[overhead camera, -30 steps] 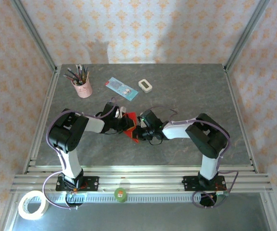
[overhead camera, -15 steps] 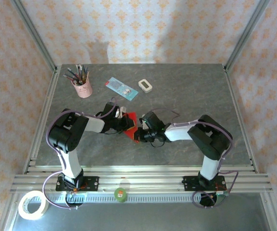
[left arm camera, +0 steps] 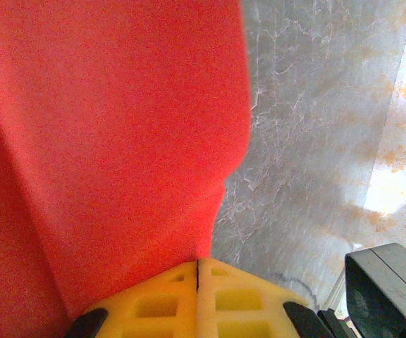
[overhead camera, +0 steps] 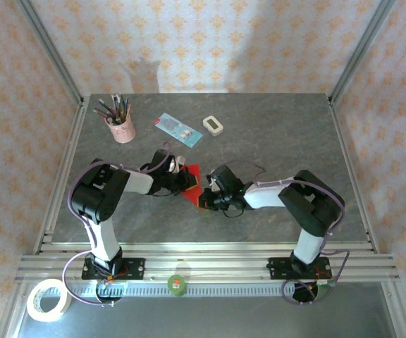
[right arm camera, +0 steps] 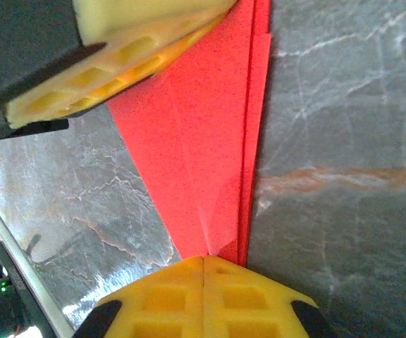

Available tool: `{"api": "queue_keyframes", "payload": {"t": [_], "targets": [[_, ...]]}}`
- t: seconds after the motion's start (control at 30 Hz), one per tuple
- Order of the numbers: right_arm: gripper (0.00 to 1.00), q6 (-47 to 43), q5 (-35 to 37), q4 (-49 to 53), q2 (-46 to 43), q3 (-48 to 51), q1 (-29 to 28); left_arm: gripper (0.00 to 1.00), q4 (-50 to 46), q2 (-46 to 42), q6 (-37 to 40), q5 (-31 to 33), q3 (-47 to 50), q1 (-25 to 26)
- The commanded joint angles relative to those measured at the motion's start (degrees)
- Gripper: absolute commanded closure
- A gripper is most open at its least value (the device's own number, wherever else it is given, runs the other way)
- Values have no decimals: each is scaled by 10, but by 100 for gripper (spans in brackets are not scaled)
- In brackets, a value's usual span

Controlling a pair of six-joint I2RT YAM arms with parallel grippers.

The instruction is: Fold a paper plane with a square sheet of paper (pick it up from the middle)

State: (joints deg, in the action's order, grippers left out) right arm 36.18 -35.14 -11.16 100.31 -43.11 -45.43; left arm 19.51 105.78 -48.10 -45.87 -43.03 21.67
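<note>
Folded red paper [overhead camera: 193, 191], several layered creases, at mid surface [overhead camera: 280, 134] between both arms; can't tell if lifted or resting. L tool [left arm camera: 197, 265] fully closed, pads pinched on paper's edge, red sheet spreading up from its tips. R tool [right arm camera: 204, 259] closed too, clamped on the paper's narrow pointed end. R wrist cam: L tool's yellow finger on the opposite end. Pen cup [overhead camera: 121, 127], blue card [overhead camera: 178, 129], white block [overhead camera: 213, 125] well apart, far side.

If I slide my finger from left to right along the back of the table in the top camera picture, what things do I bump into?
pink cup of pens → light blue card → small white block
</note>
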Motion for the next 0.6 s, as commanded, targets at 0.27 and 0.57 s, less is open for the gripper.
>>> {"api": "queue_keyframes", "payload": {"t": [0.27, 0.57], "targets": [[100, -1, -9, 69, -25, 43, -3, 95, -35, 33, 0, 42, 20, 2], [95, 7, 56, 67, -101, 47, 6, 95, -18, 33, -15, 33, 22, 11]]}}
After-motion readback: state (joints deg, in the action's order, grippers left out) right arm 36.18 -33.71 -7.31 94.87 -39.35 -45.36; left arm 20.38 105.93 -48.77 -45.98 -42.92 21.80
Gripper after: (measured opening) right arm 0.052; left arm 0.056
